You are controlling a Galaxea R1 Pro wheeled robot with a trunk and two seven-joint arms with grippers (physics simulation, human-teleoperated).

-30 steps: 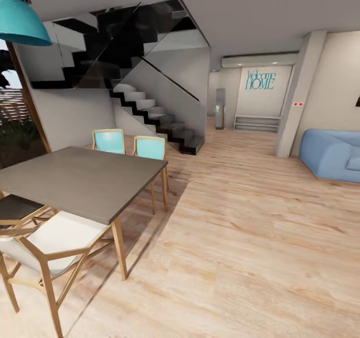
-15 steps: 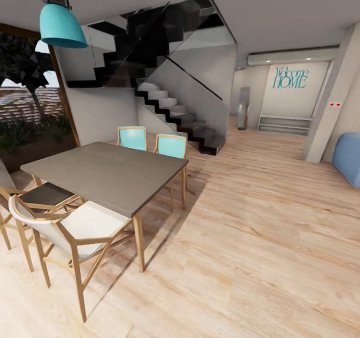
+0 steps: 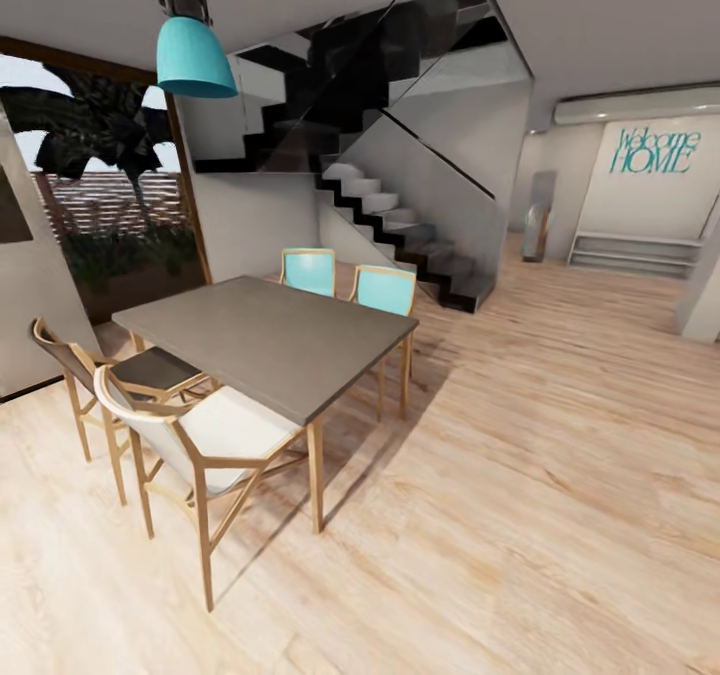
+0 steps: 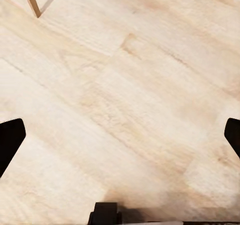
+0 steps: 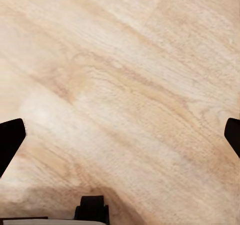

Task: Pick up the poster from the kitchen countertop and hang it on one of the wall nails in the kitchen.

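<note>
- Since the earlier pictures my head camera has swung, so the whole scene now sits further toward the right of the frame; the blue sofa has slid out past the right edge, and a dark-framed window (image 3: 95,205) with foliage behind it has come further into view at the upper left.
- Centre left, I see a grey dining table (image 3: 270,340) on pale wooden legs, with two turquoise chairs (image 3: 345,285) at its far side and a white-seated chair (image 3: 205,440) and a dark-seated chair (image 3: 120,375) at its near side.
- A turquoise pendant lamp (image 3: 195,55) hangs at the upper left, above the table.
- Behind the table, a black staircase (image 3: 400,225) with glass panels climbs toward the top centre.
- At the upper right, teal "Welcome HOME" lettering (image 3: 653,150) sits on a pale wall.
- Light wooden floor (image 3: 520,495) covers the lower and right parts of the frame.
- I see no poster, kitchen countertop or wall nails from here.
- My left gripper (image 4: 120,135) is spread wide, its dark fingertips at opposite edges of the wrist picture with bare floor and a chair leg (image 4: 31,0) beyond.
- My right gripper (image 5: 120,135) is likewise spread wide over bare floor, pinching nothing.
</note>
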